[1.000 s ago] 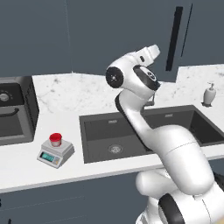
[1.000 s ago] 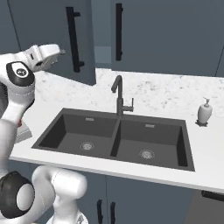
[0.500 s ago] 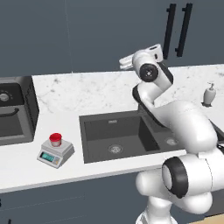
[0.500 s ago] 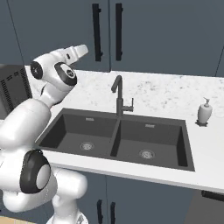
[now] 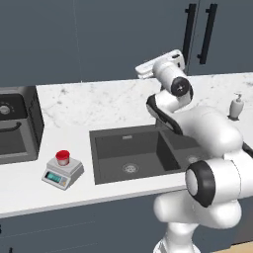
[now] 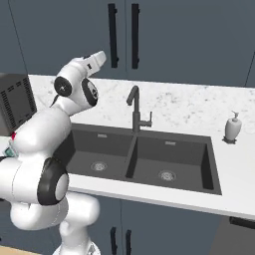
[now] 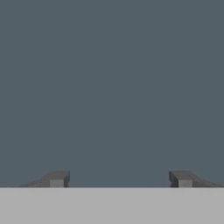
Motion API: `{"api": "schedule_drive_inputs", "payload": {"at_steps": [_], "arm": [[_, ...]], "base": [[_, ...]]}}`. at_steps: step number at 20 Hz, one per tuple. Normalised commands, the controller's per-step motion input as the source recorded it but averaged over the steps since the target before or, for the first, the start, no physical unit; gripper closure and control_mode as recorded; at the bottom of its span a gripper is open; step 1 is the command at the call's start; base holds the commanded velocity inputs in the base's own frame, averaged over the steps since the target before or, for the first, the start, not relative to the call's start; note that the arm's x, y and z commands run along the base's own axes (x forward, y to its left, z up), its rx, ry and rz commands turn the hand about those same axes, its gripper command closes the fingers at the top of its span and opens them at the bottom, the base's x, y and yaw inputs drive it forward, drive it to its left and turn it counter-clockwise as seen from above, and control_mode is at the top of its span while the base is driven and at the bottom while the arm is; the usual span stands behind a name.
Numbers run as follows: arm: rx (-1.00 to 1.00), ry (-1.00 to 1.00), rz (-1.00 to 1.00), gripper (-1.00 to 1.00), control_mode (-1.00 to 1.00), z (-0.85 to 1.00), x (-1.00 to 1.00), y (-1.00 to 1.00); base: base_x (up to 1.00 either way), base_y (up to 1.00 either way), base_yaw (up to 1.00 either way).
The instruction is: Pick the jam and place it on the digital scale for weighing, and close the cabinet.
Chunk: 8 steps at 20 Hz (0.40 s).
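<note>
Swinging rightward since a second ago, the arm now carries the gripper (image 7: 120, 179) up against the cabinet (image 5: 123, 39), whose flat dark face the hand looks straight into. Its fingertips (image 7: 57, 178) stand apart with nothing between them, so the hand is released and likely pushing or just finishing the door's closing. Both black handles (image 6: 123, 35) hang side by side, suggesting the doors are shut. Well away on the counter (image 5: 99, 106), the jam (image 5: 62, 157) sits on the digital scale (image 5: 63, 174).
</note>
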Motion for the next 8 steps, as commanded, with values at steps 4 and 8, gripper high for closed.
{"api": "schedule_drive_inputs", "payload": {"at_steps": [4,8], "arm": [[0.07,0.1,0.18,-1.0,-1.0,0.0,1.0,0.0],[0.01,0.16,0.13,-1.0,-1.0,0.0,1.0,0.0]], "base": [[0.0,0.0,0.0],[0.0,0.0,0.0]]}}
